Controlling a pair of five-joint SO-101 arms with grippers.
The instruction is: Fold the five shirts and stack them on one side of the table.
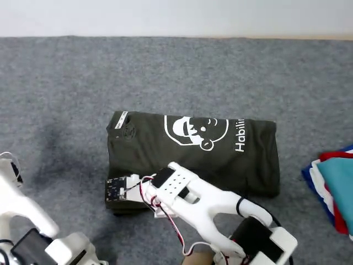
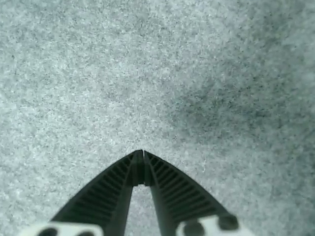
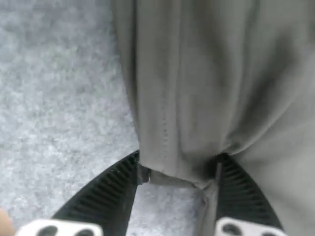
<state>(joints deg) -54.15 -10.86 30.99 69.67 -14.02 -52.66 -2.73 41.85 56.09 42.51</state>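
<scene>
The right claw (image 3: pixel 178 169) is part open around the hem of a dark green shirt (image 3: pixel 197 73), its two black fingers (image 3: pixel 123 189) apart with the bunched cloth between them, not yet closed on it, as its own wrist camera shows. From overhead that claw is hidden under the white right arm (image 1: pixel 193 196), which lies across the near edge of the shirt and ends at the shirt's near corner on the left arm's side. The overhead camera adds what the wrist one cannot: the shirt lies folded into a rectangle in the middle of the grey carpeted table (image 1: pixel 66 83), a white cartoon print and a neck label facing up. The left claw (image 2: pixel 143 155) is pressed together, tips touching, over bare grey carpet, with nothing between them. The left arm (image 1: pixel 27 221) sits at the near corner of the table, well apart from the shirt. A pile of coloured shirts (image 1: pixel 333 187), blue, white, red and teal, rests at the table's edge on the right arm's side
</scene>
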